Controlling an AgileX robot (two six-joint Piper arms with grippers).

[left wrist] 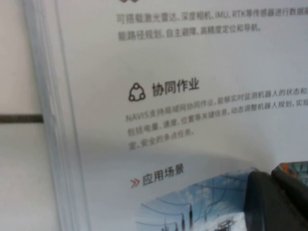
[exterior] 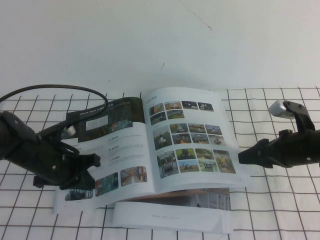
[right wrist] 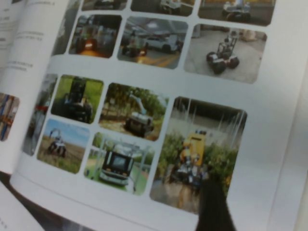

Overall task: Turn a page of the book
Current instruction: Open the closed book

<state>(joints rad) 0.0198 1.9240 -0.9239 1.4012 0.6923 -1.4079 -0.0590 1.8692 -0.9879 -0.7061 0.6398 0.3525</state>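
Note:
The book [exterior: 127, 137] lies open mid-table. Its left sheet [left wrist: 192, 96] has a dark banner and text columns. The page [exterior: 192, 142] on the right shows rows of small colour photos and bows up slightly; it also fills the right wrist view [right wrist: 269, 110]. My left gripper [exterior: 92, 171] rests on the left sheet's outer part, its jaws shut; both fingertips show in the left wrist view. My right gripper [exterior: 241, 157] is shut to a point at the page's right edge, its tip [right wrist: 211, 207] over the lower corner photo.
A smaller white booklet [exterior: 170, 216] lies under the book's front edge. The table has a white cloth with a black grid [exterior: 280, 210]. A black cable [exterior: 55, 89] loops behind the left arm. A white wall stands at the back.

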